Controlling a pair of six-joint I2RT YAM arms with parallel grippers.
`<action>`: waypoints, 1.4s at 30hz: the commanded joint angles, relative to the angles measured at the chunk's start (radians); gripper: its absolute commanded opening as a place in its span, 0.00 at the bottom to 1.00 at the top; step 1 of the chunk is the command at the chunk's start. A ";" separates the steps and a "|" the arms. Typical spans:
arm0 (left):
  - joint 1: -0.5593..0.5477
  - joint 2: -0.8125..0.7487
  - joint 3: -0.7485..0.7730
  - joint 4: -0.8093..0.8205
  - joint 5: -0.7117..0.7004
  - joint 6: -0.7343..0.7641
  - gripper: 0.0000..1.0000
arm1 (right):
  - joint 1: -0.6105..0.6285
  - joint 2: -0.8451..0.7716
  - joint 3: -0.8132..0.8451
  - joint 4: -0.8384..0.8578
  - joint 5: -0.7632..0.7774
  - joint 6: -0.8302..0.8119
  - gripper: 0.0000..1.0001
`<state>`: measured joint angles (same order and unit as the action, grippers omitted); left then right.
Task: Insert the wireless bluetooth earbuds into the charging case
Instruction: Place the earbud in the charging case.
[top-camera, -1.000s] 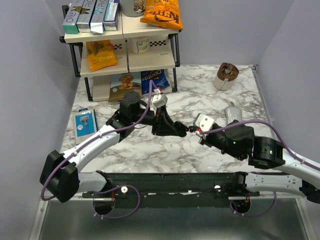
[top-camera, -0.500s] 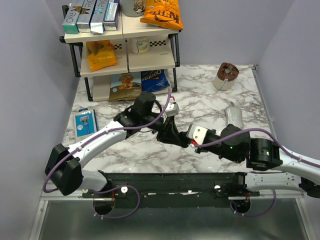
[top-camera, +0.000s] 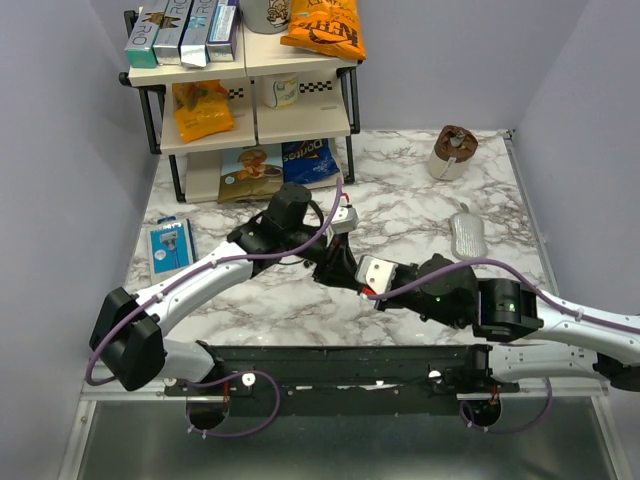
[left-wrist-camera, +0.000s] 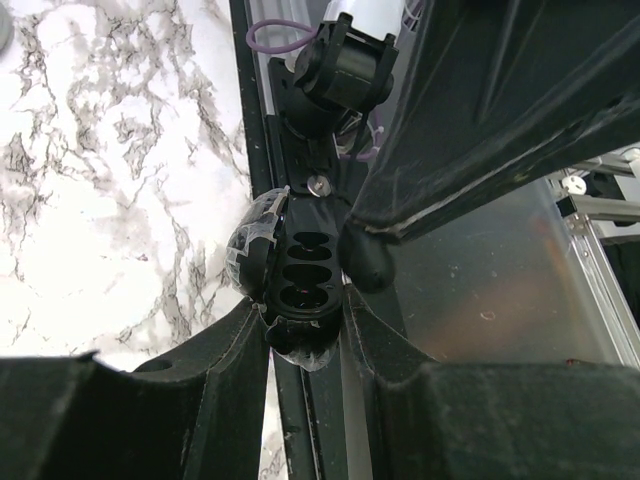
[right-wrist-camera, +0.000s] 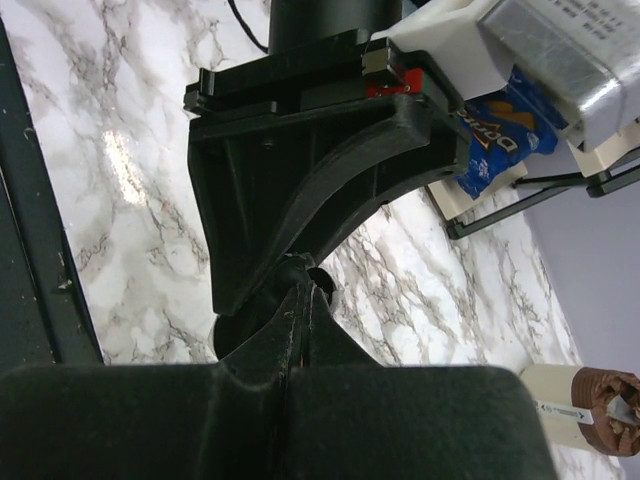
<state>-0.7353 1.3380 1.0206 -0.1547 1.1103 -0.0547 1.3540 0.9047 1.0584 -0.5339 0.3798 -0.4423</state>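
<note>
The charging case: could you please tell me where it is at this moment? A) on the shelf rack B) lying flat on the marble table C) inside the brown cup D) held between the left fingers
D: the left wrist view shows the charging case, its lid open, clamped between the left fingers above the table's near edge.

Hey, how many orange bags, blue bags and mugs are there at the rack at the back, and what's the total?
Orange bags: 2
Blue bags: 1
Mugs: 2
Total: 5
</note>
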 joint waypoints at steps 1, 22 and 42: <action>-0.004 -0.034 -0.008 0.037 -0.012 0.006 0.00 | 0.008 0.013 -0.014 0.020 0.051 0.011 0.01; -0.006 -0.043 -0.011 0.030 -0.026 0.012 0.00 | 0.010 0.010 -0.038 0.026 0.062 0.025 0.01; -0.006 -0.046 0.007 0.073 -0.043 -0.027 0.00 | 0.043 0.045 -0.057 0.035 0.099 0.014 0.01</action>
<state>-0.7353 1.3148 1.0058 -0.1432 1.0805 -0.0700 1.3766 0.9329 1.0187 -0.5121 0.4671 -0.4206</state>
